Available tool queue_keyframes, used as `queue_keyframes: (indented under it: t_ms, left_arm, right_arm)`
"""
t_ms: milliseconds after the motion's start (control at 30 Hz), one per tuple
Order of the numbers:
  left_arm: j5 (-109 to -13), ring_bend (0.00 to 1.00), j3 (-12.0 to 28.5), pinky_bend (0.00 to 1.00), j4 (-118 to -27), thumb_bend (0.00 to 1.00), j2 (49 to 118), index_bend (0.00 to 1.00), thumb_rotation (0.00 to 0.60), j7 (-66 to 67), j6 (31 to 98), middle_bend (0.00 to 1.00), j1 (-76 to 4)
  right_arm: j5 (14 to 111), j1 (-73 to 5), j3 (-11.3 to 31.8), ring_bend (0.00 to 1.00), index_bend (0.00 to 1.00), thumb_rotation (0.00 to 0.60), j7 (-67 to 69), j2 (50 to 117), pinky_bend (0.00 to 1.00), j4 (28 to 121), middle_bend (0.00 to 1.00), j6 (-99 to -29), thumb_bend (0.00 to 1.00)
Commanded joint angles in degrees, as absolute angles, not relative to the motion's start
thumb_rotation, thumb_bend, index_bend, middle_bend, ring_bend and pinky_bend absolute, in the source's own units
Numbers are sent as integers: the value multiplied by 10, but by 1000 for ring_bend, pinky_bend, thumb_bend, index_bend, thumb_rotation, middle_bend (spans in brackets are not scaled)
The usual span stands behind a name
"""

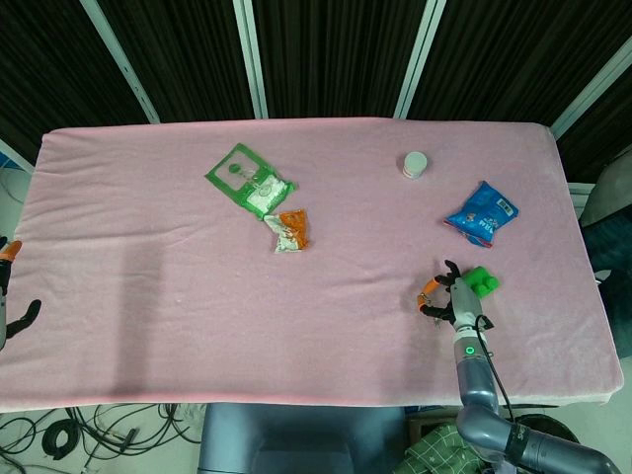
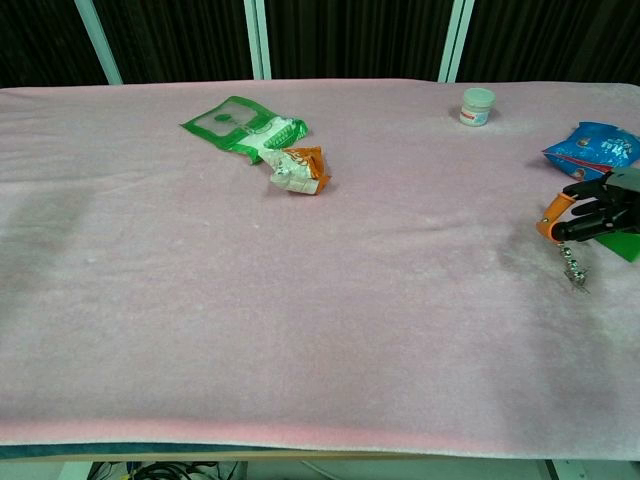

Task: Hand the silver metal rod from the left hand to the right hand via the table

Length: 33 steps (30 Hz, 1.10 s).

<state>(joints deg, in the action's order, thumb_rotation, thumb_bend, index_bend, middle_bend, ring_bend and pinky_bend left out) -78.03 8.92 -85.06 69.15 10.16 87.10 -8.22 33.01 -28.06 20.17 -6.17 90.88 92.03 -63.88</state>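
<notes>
The silver metal rod (image 2: 572, 268) is thin and beaded. It hangs tilted from the fingers of my right hand (image 2: 592, 212), which pinch its upper end near an orange fingertip. Its lower tip is at or just above the pink cloth; I cannot tell whether it touches. In the head view the right hand (image 1: 446, 296) is at the table's near right, and the rod is too small to make out there. My left hand (image 1: 10, 306) shows only at the far left edge, off the table, with its fingers apart and nothing in them.
A green block (image 2: 627, 245) lies right behind the right hand, and a blue snack bag (image 1: 481, 213) lies beyond it. A white jar (image 1: 415, 164) stands at the back. A green packet (image 1: 245, 178) and an orange packet (image 1: 290, 230) lie left of centre on the pink table (image 1: 148, 247).
</notes>
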Motion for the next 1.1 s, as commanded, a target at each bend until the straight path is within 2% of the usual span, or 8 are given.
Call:
queue_keyframes:
  t_ms: [33,1100]
  left_arm:
    - [-780,0,90,0,-850,239,692,137,600,102,872,57,-82]
    - [-783,0,90,0,-852,239,689,137,600,98,878,57,-79]
  right_arm:
    - [328,-281,203,89,592,600,-60,913,205,912,23,-637,374]
    - [336,-299,219,89,594,600,-89,910,205,950,24,-646,374]
